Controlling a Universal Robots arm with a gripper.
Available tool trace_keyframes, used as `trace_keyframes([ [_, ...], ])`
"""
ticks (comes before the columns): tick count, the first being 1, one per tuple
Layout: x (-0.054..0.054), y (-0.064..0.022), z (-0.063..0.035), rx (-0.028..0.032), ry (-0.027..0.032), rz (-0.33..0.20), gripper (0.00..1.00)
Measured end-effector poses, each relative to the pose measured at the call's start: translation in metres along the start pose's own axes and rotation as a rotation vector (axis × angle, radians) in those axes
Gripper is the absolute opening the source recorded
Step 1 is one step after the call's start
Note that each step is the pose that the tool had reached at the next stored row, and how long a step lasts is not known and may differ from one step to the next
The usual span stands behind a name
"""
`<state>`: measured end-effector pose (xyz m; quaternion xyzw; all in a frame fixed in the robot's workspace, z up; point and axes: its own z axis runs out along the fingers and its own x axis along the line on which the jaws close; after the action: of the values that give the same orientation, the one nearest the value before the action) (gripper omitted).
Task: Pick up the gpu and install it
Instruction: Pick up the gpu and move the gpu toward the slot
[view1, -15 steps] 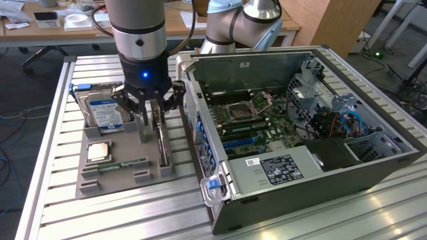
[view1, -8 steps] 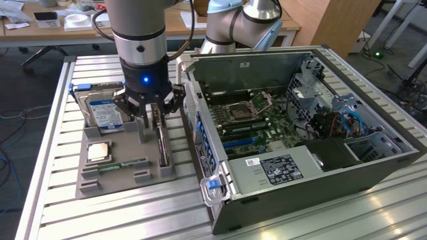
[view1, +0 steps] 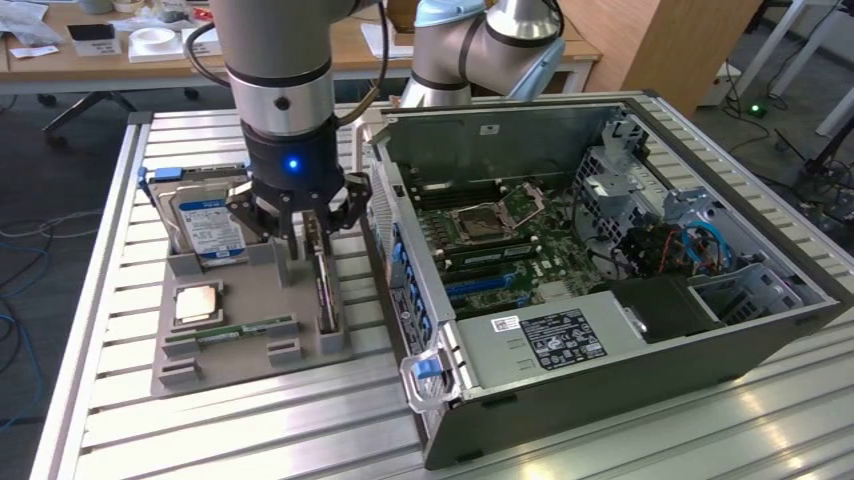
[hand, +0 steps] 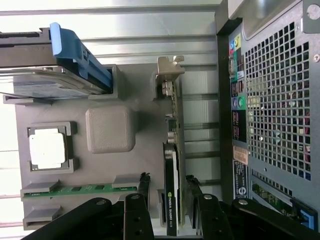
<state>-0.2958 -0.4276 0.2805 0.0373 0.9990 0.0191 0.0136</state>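
Note:
The gpu (view1: 326, 292) stands on its long edge in a slot of the grey parts holder (view1: 254, 355), beside the open computer case (view1: 627, 330). It is a thin card with a dark face and a silver end bracket. My gripper (view1: 311, 228) hangs straight down over the card's far end, open. In the wrist view the gpu (hand: 173, 150) runs between the two black fingertips (hand: 144, 181), and the gripper (hand: 167, 180) straddles it with a gap showing on each side. Nothing is gripped.
The holder also carries a hard drive with a blue-white label (view1: 210, 222), a processor chip (view1: 198, 300) and a green memory stick (view1: 248, 328). Inside the case lies the motherboard (view1: 501, 235) with blue card slots (view1: 483, 288). A second arm's base (view1: 461, 50) stands behind.

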Motion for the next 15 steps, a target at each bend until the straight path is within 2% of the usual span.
trace_keyframes([
  [9,-0.0022,-0.0079,-0.0004,0.0079,-0.0003,0.0,0.42],
  [15,-0.0044,-0.0089,0.0003,0.0086,-0.0004,0.0,0.42],
])
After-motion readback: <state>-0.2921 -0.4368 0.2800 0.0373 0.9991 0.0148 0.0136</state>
